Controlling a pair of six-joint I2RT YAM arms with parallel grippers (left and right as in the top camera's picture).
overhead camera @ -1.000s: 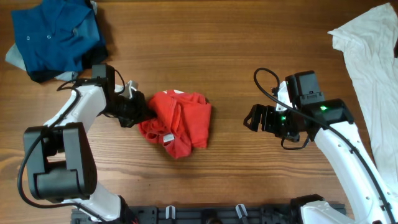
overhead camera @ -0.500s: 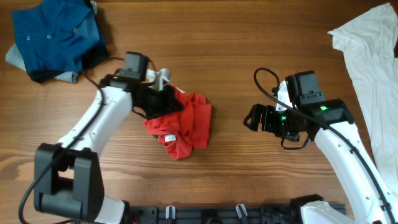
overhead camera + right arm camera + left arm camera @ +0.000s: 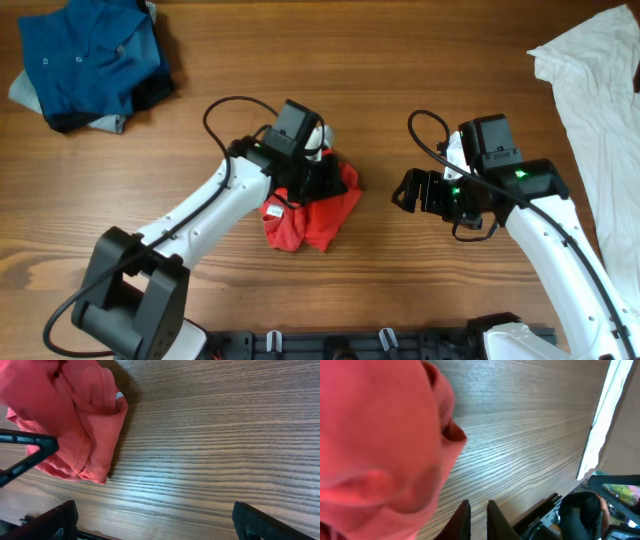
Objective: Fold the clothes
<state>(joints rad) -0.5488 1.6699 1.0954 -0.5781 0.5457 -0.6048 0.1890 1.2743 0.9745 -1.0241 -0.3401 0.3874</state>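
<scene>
Across the wooden table [image 3: 400, 60], the large white garment [image 3: 590, 90] at the right edge and the dark blue garments [image 3: 85, 60] in the upper left lie as they did a second ago. The right arm has not stirred at centre right, and its right gripper [image 3: 152, 510] is spread wide and empty. What has changed is the left arm: we see it swung from the left of the frame to the middle. The red T-shirt [image 3: 315, 215] has come with it and is now a tighter heap at centre, near the right gripper but apart from it. The left gripper [image 3: 318, 172] sits on the heap's upper edge, its fingers buried in cloth, and it is just starting to open. This is repositioning only: nothing lies flat, and folding has not begun.
</scene>
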